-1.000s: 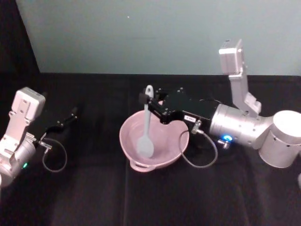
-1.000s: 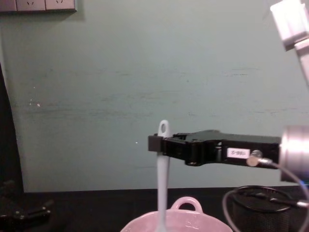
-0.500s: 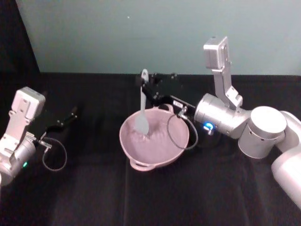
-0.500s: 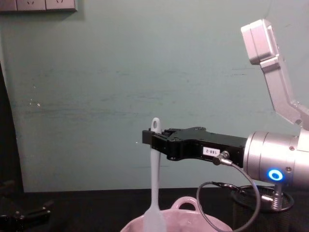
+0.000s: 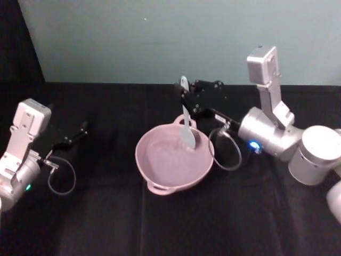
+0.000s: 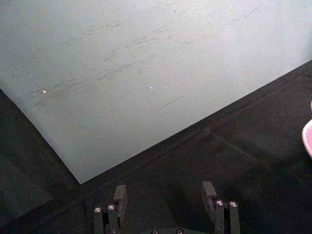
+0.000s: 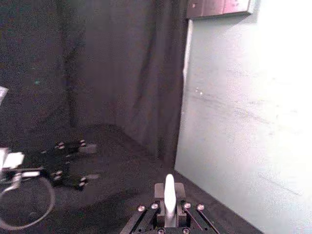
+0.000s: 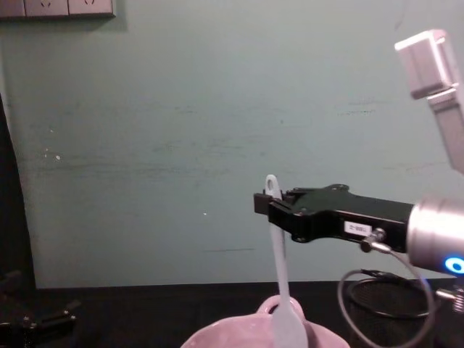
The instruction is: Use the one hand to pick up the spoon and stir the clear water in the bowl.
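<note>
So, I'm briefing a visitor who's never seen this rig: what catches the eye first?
The white spoon hanging upright at centre from the right gripper, which pinches its handle near the top. Its head dips into the pale pink bowl by the far rim. The left gripper rests open far to the left.

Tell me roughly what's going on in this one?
The right gripper is shut on the white spoon, gripping near the top of its handle. It holds the spoon nearly upright, with the head lowered into the far right part of the pink bowl. This looks like stirring under way. The left gripper is parked off to the left, open and holding nothing.
</note>
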Tool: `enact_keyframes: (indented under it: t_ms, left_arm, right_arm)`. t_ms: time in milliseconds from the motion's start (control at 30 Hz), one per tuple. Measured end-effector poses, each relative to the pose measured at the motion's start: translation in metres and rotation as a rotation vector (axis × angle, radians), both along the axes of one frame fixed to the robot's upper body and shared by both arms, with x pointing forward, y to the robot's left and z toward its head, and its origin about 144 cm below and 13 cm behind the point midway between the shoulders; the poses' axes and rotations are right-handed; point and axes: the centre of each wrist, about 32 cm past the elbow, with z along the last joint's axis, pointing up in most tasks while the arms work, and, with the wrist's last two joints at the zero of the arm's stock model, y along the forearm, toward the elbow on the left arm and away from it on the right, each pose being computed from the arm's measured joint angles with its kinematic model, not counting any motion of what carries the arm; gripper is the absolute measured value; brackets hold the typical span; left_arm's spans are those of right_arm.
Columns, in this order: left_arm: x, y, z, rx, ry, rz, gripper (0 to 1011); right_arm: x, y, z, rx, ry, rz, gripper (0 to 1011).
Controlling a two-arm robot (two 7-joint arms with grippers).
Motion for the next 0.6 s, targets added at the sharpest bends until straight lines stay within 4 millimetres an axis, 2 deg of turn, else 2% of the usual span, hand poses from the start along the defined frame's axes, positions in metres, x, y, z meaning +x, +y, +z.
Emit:
enact_keyframes:
  t_ms: [333,600]
  left_arm:
    - [0.0,0.0,0.0,0.0,0.0,0.0,1011]
    - [0.0,0.0,0.0,0.0,0.0,0.0,1011]
  right_arm:
    - [-0.031,-0.016,0.01,0.042,0.056,0.095,134]
    - [-0.041,-0.003,0.006,0.1,0.13,0.188,134]
